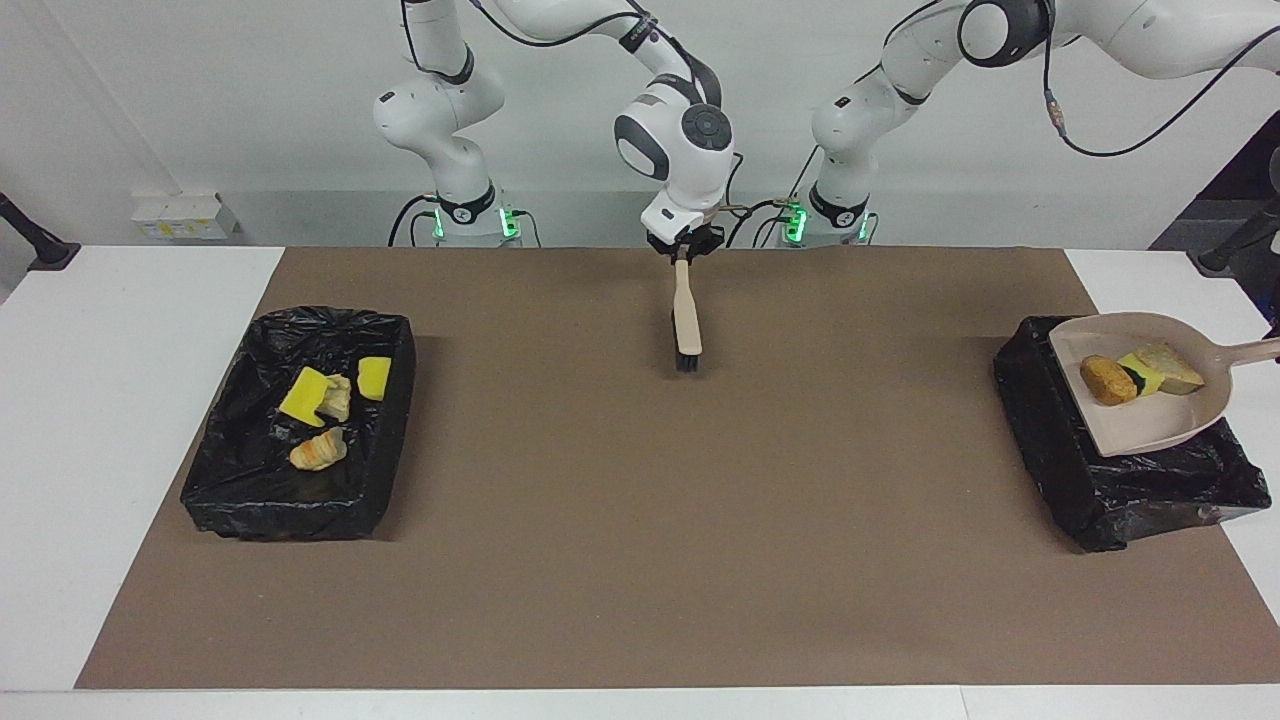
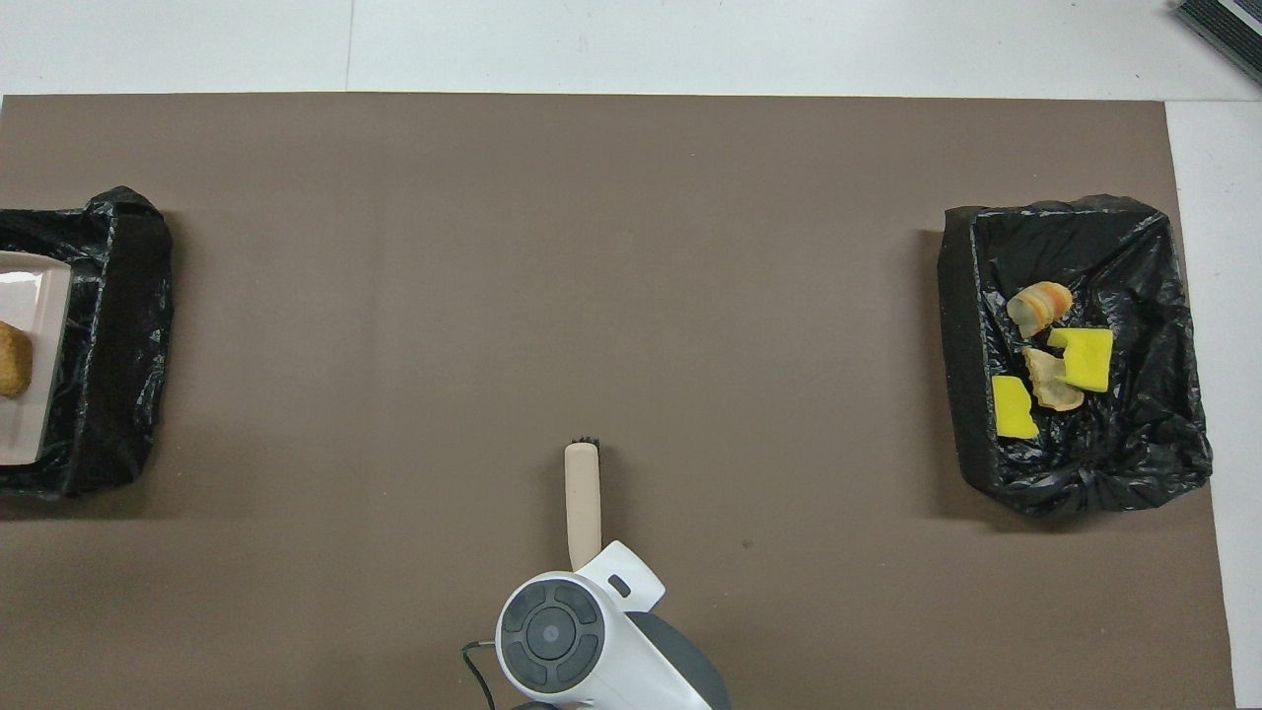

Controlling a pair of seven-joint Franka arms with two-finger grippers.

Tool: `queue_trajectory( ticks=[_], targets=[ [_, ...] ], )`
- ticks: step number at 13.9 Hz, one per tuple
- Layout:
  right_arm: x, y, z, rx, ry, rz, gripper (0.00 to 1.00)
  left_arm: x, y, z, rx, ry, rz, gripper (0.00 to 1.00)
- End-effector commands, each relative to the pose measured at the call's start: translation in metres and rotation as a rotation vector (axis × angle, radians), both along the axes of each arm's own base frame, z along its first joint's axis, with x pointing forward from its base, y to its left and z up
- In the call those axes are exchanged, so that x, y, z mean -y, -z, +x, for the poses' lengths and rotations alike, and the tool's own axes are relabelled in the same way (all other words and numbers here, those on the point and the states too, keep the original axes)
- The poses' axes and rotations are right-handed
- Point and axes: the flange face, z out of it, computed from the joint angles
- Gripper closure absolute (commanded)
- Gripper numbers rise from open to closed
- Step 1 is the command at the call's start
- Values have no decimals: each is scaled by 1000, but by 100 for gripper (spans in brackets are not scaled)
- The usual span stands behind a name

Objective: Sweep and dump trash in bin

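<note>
The trash is split between two places. Three scraps [image 1: 1140, 376] lie in the dustpan [image 1: 1150, 425], at the right of the facing frame, directly over the black-lined bin [image 1: 1120, 490] at the left arm's end of the desk. Four scraps [image 1: 325, 410] lie in the second bin [image 1: 235, 470], at the frame's left.

Step in hand: dumping. The pan is above the bin but appears roughly level, and its load has not slid out. The next move calls for tipping the pan's lip downward over the liner.

The left tool is out of frame, closed on the dustpan's handle. The right tool [image 1: 684, 250], upper centre, is closed on the brush [image 1: 686, 325], which hangs bristles-down over the mat [image 1: 640, 560]; this arm is lowering it.
</note>
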Motion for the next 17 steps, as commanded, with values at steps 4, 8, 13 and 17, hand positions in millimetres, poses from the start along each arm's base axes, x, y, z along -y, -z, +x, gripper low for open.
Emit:
queue_trajectory(
  ticks=[4, 8, 13, 17],
  targets=[
    [16, 10, -7, -13, 12, 71, 100, 10, -39, 5, -4, 99, 267, 100],
    [19, 14, -4, -27, 38, 97, 69, 24, -44, -12, 1, -13, 405, 100],
    [14, 11, 6, -24, 46, 110, 35, 50, -54, -22, 39, -56, 540, 100],
    [34, -19, 53, 43, 99, 134, 0, 73, -88, -27, 81, -47, 559, 100]
  ],
)
